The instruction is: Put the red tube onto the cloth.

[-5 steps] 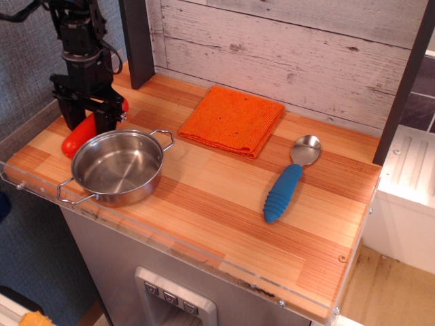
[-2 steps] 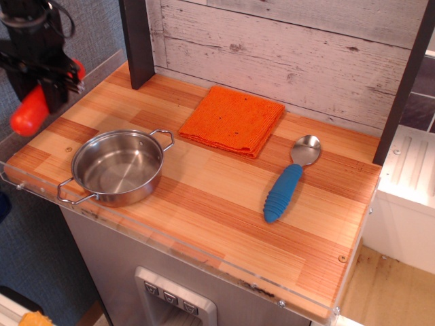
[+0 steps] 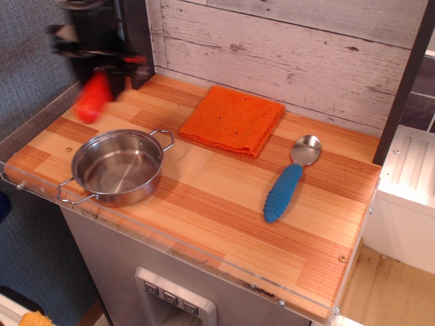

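Observation:
The red tube [image 3: 93, 97] hangs tilted in my gripper [image 3: 100, 73], blurred by motion, lifted above the table's far left corner. The gripper is black and shut on the tube's upper part. The orange cloth [image 3: 232, 119] lies flat at the back middle of the wooden table, to the right of the gripper and apart from it.
A steel pot [image 3: 117, 168] with two handles stands at the front left, below the gripper. A blue-handled spoon [image 3: 288, 182] lies to the right of the cloth. A dark post [image 3: 138, 42] stands behind the gripper. A white plank wall backs the table [image 3: 224, 210].
The gripper lifted the red tube off the table beside the pot, swung out past the left edge, and has now moved right and back, above the far left corner.

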Robot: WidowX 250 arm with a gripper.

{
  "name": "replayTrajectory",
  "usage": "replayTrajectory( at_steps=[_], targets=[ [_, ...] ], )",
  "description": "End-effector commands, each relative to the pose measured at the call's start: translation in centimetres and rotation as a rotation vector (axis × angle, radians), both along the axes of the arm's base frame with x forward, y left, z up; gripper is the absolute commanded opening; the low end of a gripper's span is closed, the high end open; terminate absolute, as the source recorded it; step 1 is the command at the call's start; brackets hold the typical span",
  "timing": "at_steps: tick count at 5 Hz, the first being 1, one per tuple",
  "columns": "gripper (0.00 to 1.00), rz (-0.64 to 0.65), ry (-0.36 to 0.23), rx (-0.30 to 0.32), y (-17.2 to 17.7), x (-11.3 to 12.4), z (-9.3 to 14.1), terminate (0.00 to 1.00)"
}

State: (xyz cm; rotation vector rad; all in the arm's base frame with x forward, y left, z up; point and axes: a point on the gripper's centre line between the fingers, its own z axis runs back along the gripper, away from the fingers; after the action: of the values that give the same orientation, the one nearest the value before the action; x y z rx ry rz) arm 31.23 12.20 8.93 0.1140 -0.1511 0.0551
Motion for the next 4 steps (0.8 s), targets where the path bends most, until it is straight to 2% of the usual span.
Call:
replayTrajectory(
  at_steps=[1, 4],
  targets=[
    [0.0, -0.065, -0.02, -0.015, -7.1, 4.3, -1.0, 0.0],
    [0.0, -0.061, -0.014, -0.036, -8.2, 7.8, -3.0, 0.0]
  ],
)
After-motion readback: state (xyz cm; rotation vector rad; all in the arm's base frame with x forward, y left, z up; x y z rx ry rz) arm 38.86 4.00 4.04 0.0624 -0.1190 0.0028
